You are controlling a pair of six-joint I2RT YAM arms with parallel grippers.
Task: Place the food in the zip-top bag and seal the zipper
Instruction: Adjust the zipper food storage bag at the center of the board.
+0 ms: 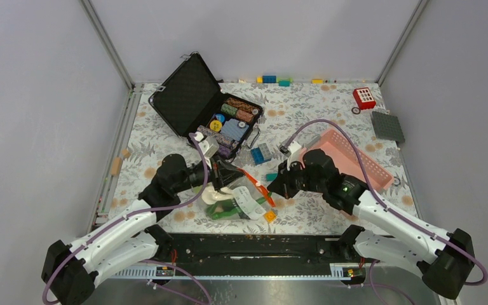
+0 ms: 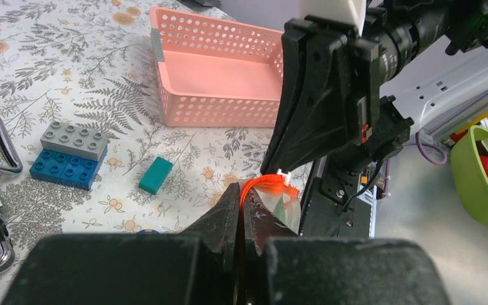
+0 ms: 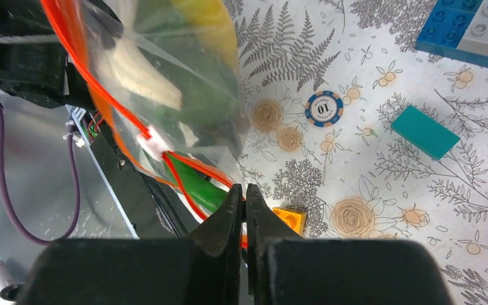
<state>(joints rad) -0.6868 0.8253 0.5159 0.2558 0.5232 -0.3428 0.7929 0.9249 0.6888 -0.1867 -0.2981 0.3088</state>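
The zip-top bag lies at the near middle of the table, clear, with a white label. Food shows inside it: a white piece, a green pod and a yellow piece. My left gripper is shut on the zipper at the bag's far end. The white slider sits just beyond its fingertips. My right gripper is shut on nothing, just beside the orange-red zipper at the other end. The slider also shows in the right wrist view, between the two grippers.
A pink basket stands to the right. An open black case with poker chips stands at the back left. Blue and grey bricks, a teal brick, an orange brick and a poker chip lie around the bag.
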